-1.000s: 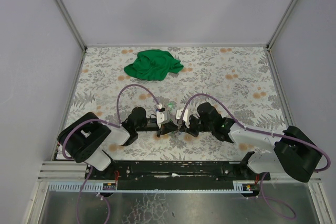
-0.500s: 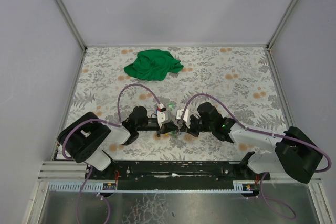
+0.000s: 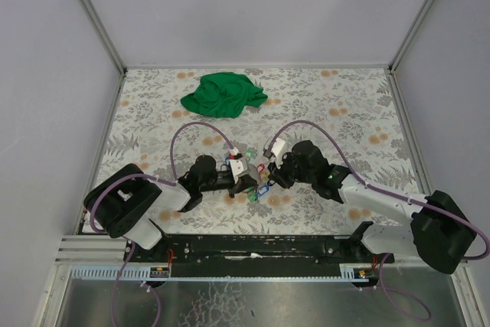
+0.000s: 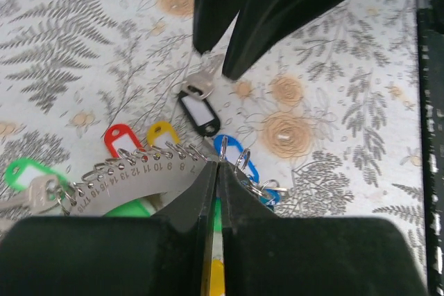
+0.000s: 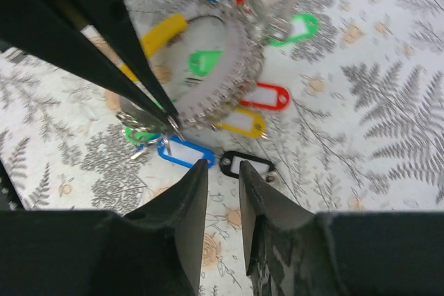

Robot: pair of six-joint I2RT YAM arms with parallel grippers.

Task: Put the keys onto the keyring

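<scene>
The keyring (image 5: 239, 60) is a grey numbered arc with small wire rings. Bright tagged keys hang from it: red (image 5: 267, 95), yellow (image 5: 239, 123), blue (image 5: 184, 152) and green (image 5: 298, 29). My left gripper (image 4: 216, 166) is shut on the arc's edge (image 4: 139, 175), low on the table. A black-tagged key (image 4: 199, 112) lies loose beside the arc, its metal blade (image 4: 202, 84) under my right gripper's fingertips (image 4: 208, 43). My right gripper (image 5: 222, 166) is open, with a narrow empty gap just short of the black tag (image 5: 248, 166). From above, the cluster (image 3: 259, 178) sits between both grippers.
A crumpled green cloth (image 3: 223, 93) lies at the back of the floral table (image 3: 344, 120). Grey walls stand on three sides. The arm bases and a metal rail (image 3: 253, 246) run along the near edge.
My right gripper has opened and drawn back up and to the right, uncovering the keys. The left gripper stays low and shut on the keyring.
</scene>
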